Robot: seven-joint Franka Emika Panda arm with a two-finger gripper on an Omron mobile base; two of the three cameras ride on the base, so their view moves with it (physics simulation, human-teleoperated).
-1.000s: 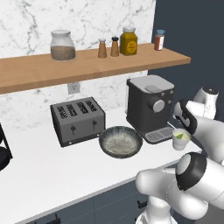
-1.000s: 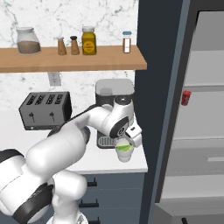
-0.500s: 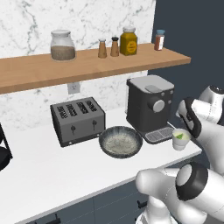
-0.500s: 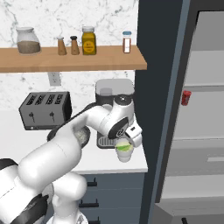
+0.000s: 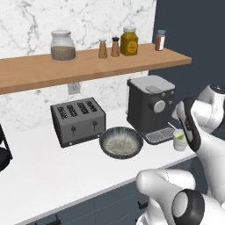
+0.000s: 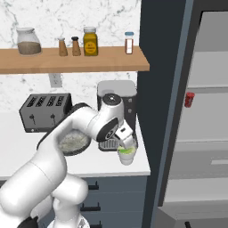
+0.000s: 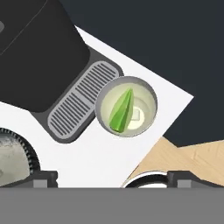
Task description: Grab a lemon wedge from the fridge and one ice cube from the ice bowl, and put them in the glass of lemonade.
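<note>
White worktop (image 7: 100, 153) spreads under my gripper (image 6: 126, 139), whose fingers stand wide apart, holding nothing. Straight below it sits the glass of lemonade (image 7: 126, 106) with the lemon wedge (image 7: 121, 110) inside (a small pale cube lies beside it), next to the coffee machine (image 5: 150, 107)'s drip tray.

My tool (image 6: 126, 139) hangs over the glass of lemonade (image 7: 126, 106), which stands on the tabletop (image 5: 52, 169) near its right end, just beside the coffee machine (image 5: 149, 107). The lemon wedge (image 7: 120, 110) lies in the glass. The ice bowl (image 5: 121, 142) sits left of the machine, before the toaster (image 5: 78, 121). The fridge (image 6: 196, 111) stands to the right.
</note>
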